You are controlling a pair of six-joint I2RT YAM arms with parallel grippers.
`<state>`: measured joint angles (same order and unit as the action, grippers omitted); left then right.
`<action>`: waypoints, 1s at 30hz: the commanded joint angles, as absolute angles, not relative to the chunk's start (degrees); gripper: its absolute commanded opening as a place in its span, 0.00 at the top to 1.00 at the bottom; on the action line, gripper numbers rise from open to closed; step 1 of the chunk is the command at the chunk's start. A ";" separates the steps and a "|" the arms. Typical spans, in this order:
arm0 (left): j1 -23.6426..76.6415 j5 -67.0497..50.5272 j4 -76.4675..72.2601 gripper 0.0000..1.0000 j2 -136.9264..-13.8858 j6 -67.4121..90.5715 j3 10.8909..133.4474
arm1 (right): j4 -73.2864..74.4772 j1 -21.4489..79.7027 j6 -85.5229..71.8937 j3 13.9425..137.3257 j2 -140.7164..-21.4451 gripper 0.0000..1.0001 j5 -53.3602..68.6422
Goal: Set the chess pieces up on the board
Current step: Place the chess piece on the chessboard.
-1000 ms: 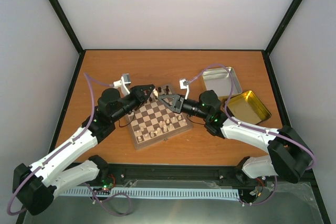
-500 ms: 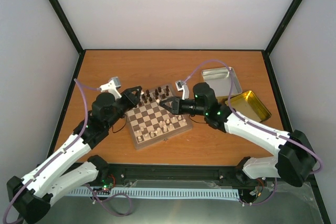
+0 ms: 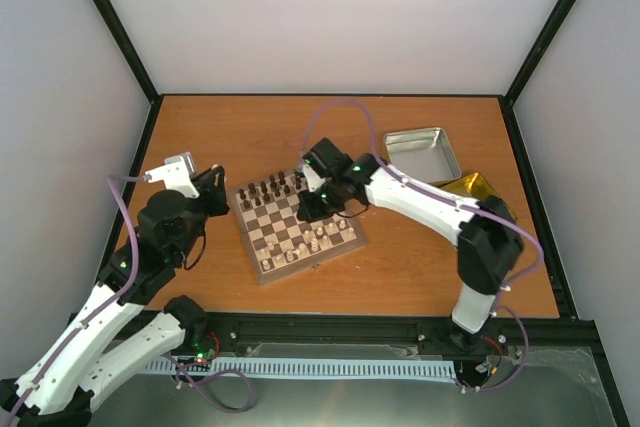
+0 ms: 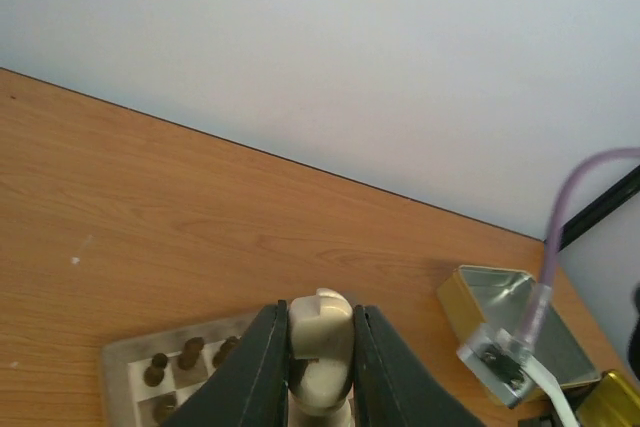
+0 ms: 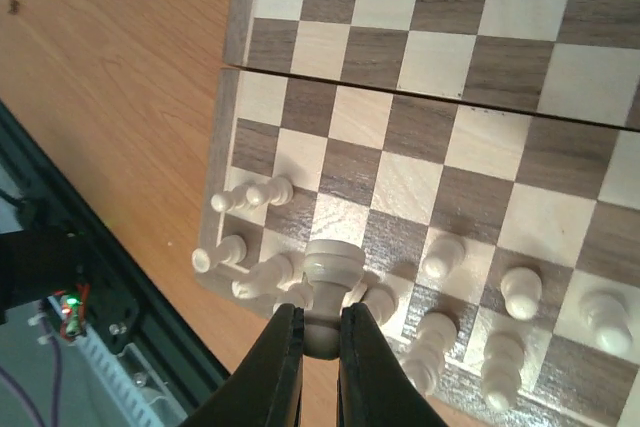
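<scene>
Nearest, along the six-o'clock edge of the board (image 3: 287, 219): crowded with cream chess pieces (image 5: 441, 255) over the last two rows, bunched thickest toward one corner. Hard to judge from the wrist view whether all stand upright. Just above that cluster, pinched narrow in the right gripper (image 5: 322, 332): one more cream piece (image 5: 332, 265), gripped near its top. Brought there within the last second, lowered and turned from a sideways reach to a downward point over the middle and near rows. Reads as a carry toward an open square, not yet set down. Out at nine to ten o'clock, drawn back off the board to just beside its corner over the bare counter (image 3: 400, 272): the left gripper (image 4: 320, 312), likewise clamped narrow on a pale piece (image 4: 318, 372). Beside the right one a second ago, now well apart, probably clearing room. Farther, at twelve o'clock: dark chessmen (image 3: 270, 189) in the far rows, unmoved. Beyond, toward two o'clock: the silver tin (image 3: 420, 154) and gold tin (image 3: 478, 185).
</scene>
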<state>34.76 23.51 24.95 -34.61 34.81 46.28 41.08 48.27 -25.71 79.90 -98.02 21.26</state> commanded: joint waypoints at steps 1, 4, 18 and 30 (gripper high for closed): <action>34.46 26.12 28.88 0.84 -32.15 27.80 47.40 | 55.29 51.61 -21.03 91.29 -106.40 0.94 15.78; 34.47 26.10 29.98 0.82 -30.24 27.51 46.92 | 60.68 53.72 -20.52 99.66 -114.14 0.95 13.63; 34.52 23.64 31.86 0.81 -23.21 28.71 44.04 | 78.05 56.20 -18.14 121.49 -132.52 0.94 12.04; 34.45 24.26 32.39 0.81 -22.40 28.56 43.89 | 80.15 57.12 -15.93 122.32 -134.08 0.92 16.55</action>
<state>34.76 23.79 31.51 -22.74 29.98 43.51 78.54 56.29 -17.15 120.70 -132.64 14.79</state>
